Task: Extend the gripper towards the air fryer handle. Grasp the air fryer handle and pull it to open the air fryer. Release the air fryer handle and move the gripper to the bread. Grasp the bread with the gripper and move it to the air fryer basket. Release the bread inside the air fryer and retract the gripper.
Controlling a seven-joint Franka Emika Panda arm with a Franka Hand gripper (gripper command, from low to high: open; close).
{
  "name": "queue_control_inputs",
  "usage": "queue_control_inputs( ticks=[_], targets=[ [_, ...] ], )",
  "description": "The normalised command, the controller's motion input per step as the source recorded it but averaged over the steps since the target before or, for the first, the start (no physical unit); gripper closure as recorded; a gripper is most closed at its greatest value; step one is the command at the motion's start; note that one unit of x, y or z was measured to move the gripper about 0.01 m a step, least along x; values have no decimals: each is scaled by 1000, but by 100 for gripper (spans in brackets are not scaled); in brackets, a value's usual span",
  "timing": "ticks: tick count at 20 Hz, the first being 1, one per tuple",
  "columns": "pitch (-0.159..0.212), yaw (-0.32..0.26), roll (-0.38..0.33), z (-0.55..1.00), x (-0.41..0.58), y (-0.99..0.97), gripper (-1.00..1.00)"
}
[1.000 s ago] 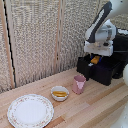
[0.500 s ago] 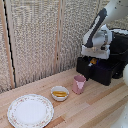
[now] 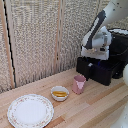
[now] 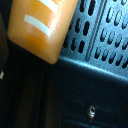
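The black air fryer (image 3: 118, 50) stands at the exterior view's right, and its basket (image 3: 96, 70) is pulled out toward the table. My white gripper (image 3: 98, 55) hangs just above the open basket. In the wrist view the orange-brown bread (image 4: 42, 25), with pale stripes, fills the near field right at the gripper, over the black perforated basket floor (image 4: 100, 35). The bread is no longer held; my fingers themselves do not show. The bread is hidden in the exterior view. The handle cannot be told apart from the dark drawer front.
A pink cup (image 3: 79, 84) stands on the wooden table (image 3: 95, 107) just in front of the basket. A small bowl (image 3: 60, 93) with a yellow-orange food piece is beside it. A patterned plate (image 3: 30, 110) lies at the exterior view's left. A ribbed screen (image 3: 40, 40) runs behind.
The gripper has stayed over the open basket, shifting only slightly. Cup, bowl and plate have not moved.
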Motion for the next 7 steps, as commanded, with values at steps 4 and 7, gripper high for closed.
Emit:
queue_control_inputs(
  ticks=[4, 7],
  targets=[
    [76, 3, 64, 856, 46, -6, -100],
    [52, -71, 21, 887, 72, 7, -100]
  ],
)
